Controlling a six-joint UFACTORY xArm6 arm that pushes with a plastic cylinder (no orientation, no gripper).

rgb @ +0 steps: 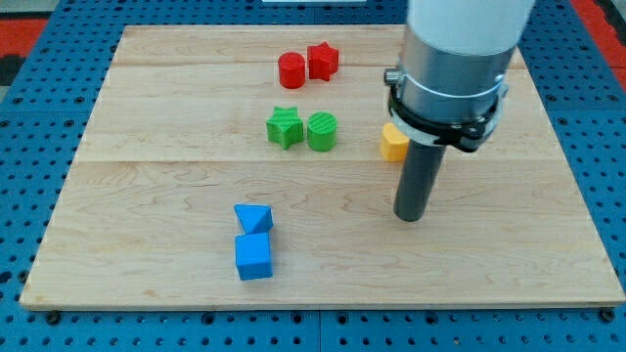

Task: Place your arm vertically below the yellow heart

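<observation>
A yellow block lies right of the board's middle, partly hidden behind the arm; its shape cannot be made out fully. My tip rests on the board just below and slightly right of this yellow block. The rod is dark and upright, under the arm's white and black body.
A red cylinder and a red star sit near the top. A green star and a green cylinder lie mid-board. A blue triangle and blue cube lie at lower left. The wooden board lies on a blue surface.
</observation>
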